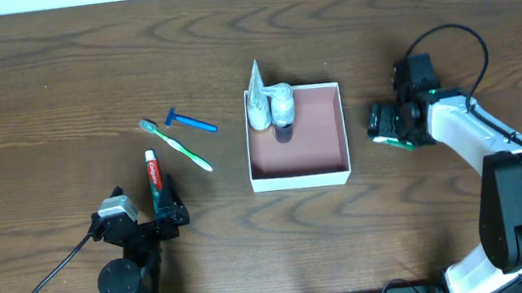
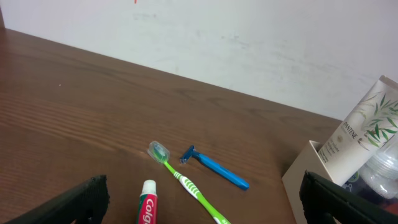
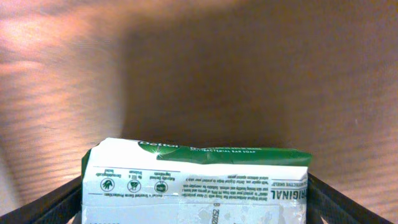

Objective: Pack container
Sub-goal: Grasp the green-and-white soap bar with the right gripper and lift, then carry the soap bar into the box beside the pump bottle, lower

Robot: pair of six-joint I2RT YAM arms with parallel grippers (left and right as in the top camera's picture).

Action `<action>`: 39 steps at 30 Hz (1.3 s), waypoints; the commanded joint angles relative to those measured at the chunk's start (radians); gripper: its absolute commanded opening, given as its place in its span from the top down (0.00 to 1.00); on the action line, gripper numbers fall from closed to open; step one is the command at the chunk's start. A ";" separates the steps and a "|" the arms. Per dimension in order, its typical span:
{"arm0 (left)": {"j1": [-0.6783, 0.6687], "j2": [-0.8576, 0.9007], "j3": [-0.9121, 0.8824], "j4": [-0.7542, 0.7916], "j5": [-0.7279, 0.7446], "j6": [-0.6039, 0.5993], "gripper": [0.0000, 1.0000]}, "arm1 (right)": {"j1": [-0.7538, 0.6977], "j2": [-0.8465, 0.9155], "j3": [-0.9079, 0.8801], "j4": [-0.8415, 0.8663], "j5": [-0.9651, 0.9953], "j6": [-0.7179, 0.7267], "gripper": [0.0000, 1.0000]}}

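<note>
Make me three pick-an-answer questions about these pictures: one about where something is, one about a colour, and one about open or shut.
1. Where is the Pantene tube? A on the floor; B inside the container; C hanging in the air.
2. What colour is the razor? A red; B yellow; C blue.
3. How is the left gripper? A open; B shut on something; C shut, empty.
Answers: B, it stands propped in the container's corner; C, its handle is bright blue; A, its jaws stand wide apart, clamping nothing.
</note>
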 commanded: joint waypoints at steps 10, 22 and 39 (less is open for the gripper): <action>0.002 -0.006 -0.017 -0.035 0.007 0.013 0.02 | -0.003 -0.192 0.189 -0.044 -0.156 -0.066 0.20; 0.002 -0.006 -0.017 -0.035 0.007 0.013 0.02 | 0.208 -0.278 0.194 0.048 -0.238 -0.023 0.20; 0.002 -0.006 -0.017 -0.035 0.007 0.013 0.02 | 0.362 -0.156 0.193 0.082 0.032 0.096 0.21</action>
